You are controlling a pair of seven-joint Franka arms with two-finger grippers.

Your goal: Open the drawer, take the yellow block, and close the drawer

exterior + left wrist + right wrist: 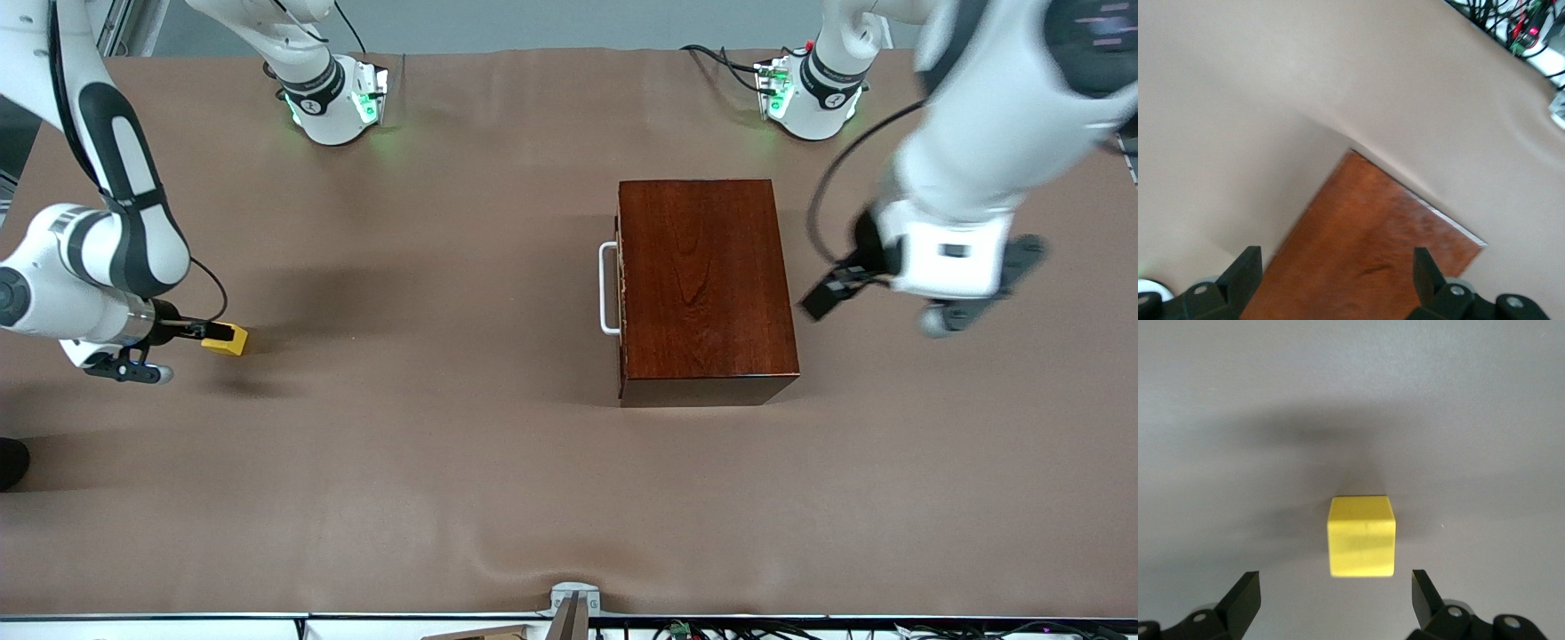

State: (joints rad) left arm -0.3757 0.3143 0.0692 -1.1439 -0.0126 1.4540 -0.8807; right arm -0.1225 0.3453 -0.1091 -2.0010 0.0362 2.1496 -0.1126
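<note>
The drawer's dark reddish-brown box [702, 284] stands mid-table. The drawer is pushed in, with its white handle [608, 289] facing the right arm's end of the table. The yellow block [224, 339] lies on the table toward the right arm's end. My right gripper [201, 332] is low beside it and open. In the right wrist view the block [1361, 535] lies just ahead of the open gripper [1335, 597], apart from the fingertips. My left gripper [825, 296] is open and empty, up in the air by the box's edge toward the left arm's end. Its wrist view shows the box top [1385, 247] under the open gripper [1337, 280].
The brown table cloth [444, 444] covers the table, with a slight ripple near the front edge. A small metal bracket [573, 597] and cables sit at the table's edge nearest the front camera. The arm bases [333, 98] stand along the top.
</note>
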